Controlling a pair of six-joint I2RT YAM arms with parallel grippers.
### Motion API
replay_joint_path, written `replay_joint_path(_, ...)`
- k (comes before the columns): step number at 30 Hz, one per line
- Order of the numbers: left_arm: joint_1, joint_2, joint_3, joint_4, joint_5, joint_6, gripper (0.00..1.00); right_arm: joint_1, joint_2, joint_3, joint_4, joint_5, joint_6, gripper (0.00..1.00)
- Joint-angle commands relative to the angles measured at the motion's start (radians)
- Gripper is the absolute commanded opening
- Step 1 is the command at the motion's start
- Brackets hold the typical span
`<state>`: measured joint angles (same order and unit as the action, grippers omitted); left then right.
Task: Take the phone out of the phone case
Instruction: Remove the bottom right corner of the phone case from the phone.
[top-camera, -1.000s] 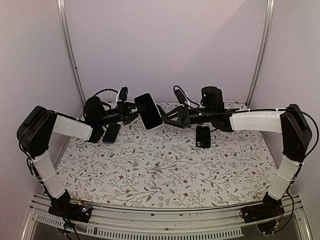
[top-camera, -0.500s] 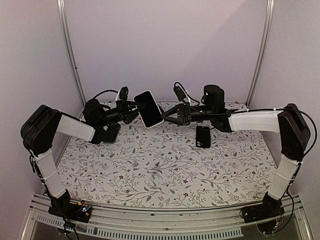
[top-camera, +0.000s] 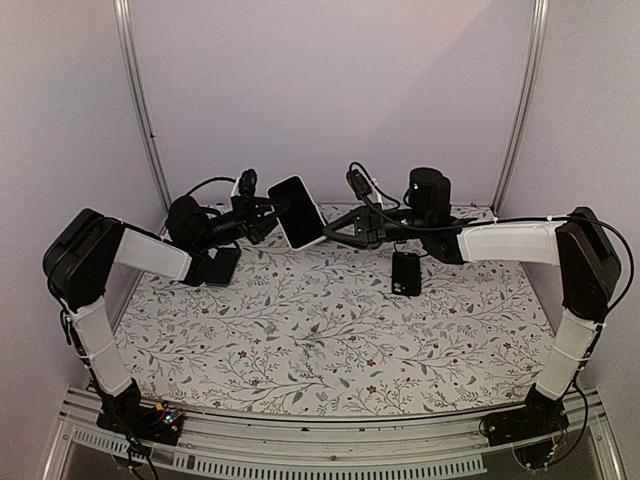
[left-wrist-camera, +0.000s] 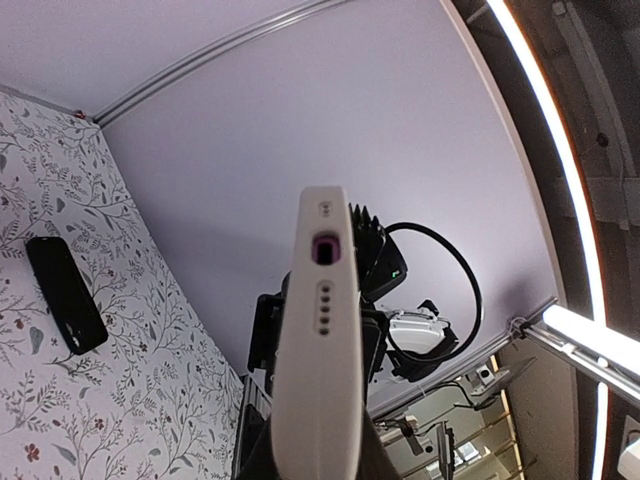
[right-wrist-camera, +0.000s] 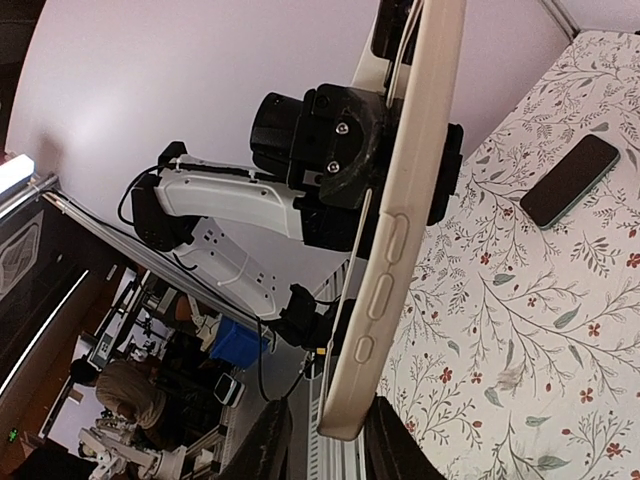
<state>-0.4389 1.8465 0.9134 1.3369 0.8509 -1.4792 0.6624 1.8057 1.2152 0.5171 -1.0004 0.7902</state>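
Observation:
The phone (top-camera: 296, 211), dark screen up, sits in a white phone case (top-camera: 319, 240) held in the air over the back of the table. My left gripper (top-camera: 266, 216) is shut on the case's left end. In the left wrist view the case (left-wrist-camera: 320, 350) shows end-on, with its port and speaker holes, rising from between my fingers (left-wrist-camera: 318, 462). My right gripper (top-camera: 336, 229) straddles the case's right corner. In the right wrist view the buttoned edge (right-wrist-camera: 395, 240) runs down between the jaws (right-wrist-camera: 342, 440). One finger touches it; a narrow gap shows at the other.
A small black device (top-camera: 406, 272) lies on the floral table right of centre, and also shows in the left wrist view (left-wrist-camera: 66, 293). A dark phone (top-camera: 222, 266) lies at the left under my left arm, with the same dark phone (right-wrist-camera: 570, 180) in the right wrist view. Metal frame posts (top-camera: 140, 110) flank the back wall.
The right gripper's jaws have narrowed around the case's corner. The phone and both grippers have shifted slightly up and toward the back.

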Motion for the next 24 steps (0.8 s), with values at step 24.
replay_joint_path(24, -0.067, 0.036, 0.053, 0.121, -0.063, -0.121, 0.0, 0.033, -0.063, 0.099, 0.034, -0.035, -0.081, 0.0)
